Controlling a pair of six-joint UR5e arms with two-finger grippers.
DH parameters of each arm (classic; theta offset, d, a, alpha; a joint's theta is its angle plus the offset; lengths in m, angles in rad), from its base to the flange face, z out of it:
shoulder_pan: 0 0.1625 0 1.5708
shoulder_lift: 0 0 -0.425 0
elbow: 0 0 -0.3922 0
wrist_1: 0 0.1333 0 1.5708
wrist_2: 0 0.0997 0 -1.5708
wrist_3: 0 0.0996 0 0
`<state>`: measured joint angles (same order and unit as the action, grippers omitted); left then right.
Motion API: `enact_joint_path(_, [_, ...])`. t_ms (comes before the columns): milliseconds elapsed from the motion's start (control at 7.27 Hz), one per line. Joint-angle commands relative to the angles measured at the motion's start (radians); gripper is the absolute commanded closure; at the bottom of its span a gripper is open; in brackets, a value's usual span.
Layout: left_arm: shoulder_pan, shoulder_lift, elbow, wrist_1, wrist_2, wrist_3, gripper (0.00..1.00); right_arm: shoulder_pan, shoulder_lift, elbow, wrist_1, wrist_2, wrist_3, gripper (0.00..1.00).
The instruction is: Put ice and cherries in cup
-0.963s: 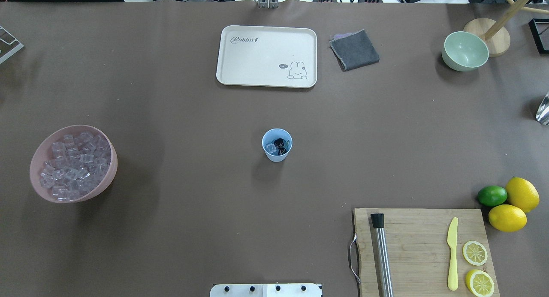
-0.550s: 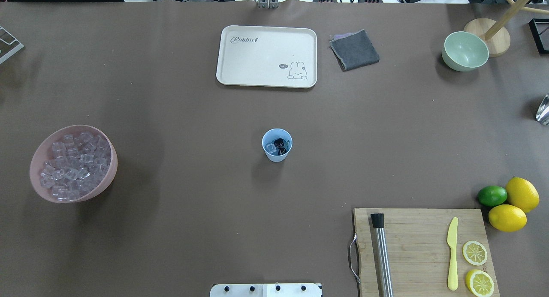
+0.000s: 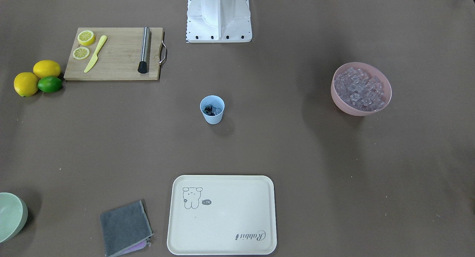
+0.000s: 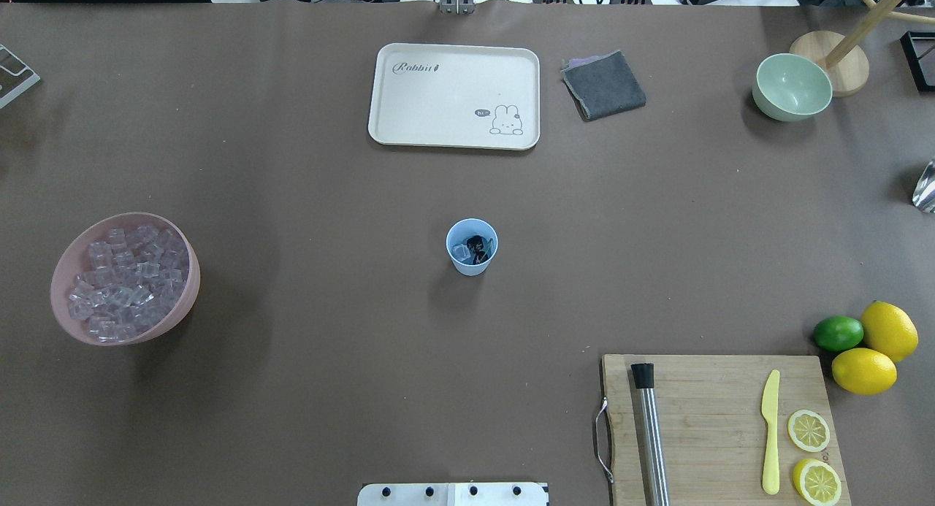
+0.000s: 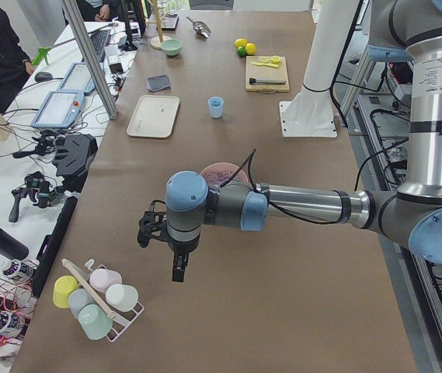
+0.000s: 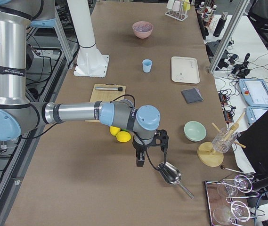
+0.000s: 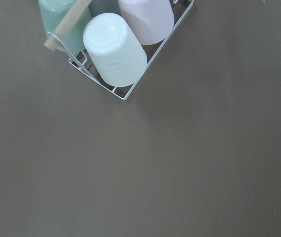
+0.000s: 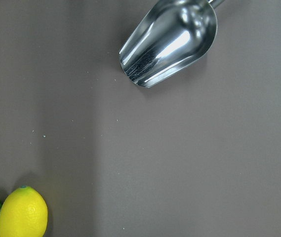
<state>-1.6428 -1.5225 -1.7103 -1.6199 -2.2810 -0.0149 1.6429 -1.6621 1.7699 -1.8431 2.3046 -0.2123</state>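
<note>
Evidently nothing on the bench (image 4: pixel 329 199) has altered over the last second: the cup (image 4: pixel 472 247) stands upright on the same spot, unattended. Inside it lie the cherries (image 4: pixel 477 247), dark against the blue wall, touching at least one cube of ice (image 4: pixel 460 253); how many cubes sit beneath cannot be made out. The main stock of ice remains in the pink bowl (image 4: pixel 191 287), well apart from the cup on the robot's left. Both arms are parked far from the cup. The left gripper (image 5: pixel 179 276) hangs beyond the bowl, over bare bench near a wire rack (image 7: pixel 125 96) of tumblers. The right gripper (image 6: pixel 140 165) hangs on the cup's opposite side, past the lemons (image 4: pixel 889 331), just beside a metal scoop (image 8: pixel 170 42) lying on the bench. Neither wrist camera shows its jaws, and the side views do not settle the matter, so I cannot tell whether either pair stands wide or narrow. Judgement: with both ingredients in the cup and both arms at a distance, the task appears complete, with no further move outstanding.
</note>
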Motion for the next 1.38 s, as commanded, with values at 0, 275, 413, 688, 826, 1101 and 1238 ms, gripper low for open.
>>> enact_joint_path(0, [0.003, -0.001, -0.005, 0.0, 0.0, -0.007, 0.03, 0.0, -0.001, -0.003, 0.001, -0.001, -0.001, 0.0])
enact_joint_path(275, [0.003, -0.001, -0.003, 0.0, 0.0, -0.005, 0.03, 0.0, -0.004, -0.003, 0.001, -0.001, -0.001, 0.0])
enact_joint_path(413, [0.003, -0.001, -0.003, 0.0, 0.002, -0.005, 0.03, 0.0, -0.005, -0.004, 0.001, -0.002, -0.001, 0.0])
enact_joint_path(688, [0.003, -0.001, -0.003, -0.002, 0.002, -0.004, 0.03, 0.0, -0.005, -0.006, 0.007, -0.007, -0.001, 0.0])
enact_joint_path(826, [0.003, -0.002, -0.005, -0.002, 0.002, -0.004, 0.03, 0.0, -0.005, -0.007, 0.005, -0.005, -0.001, 0.0])
enact_joint_path(1101, [0.001, -0.004, -0.005, -0.002, 0.002, 0.0, 0.03, 0.0, -0.005, -0.012, 0.007, -0.005, -0.001, 0.0])
enact_joint_path(1238, [0.003, -0.004, -0.003, -0.011, 0.003, -0.002, 0.03, 0.0, -0.005, -0.018, 0.007, -0.005, -0.001, 0.0])
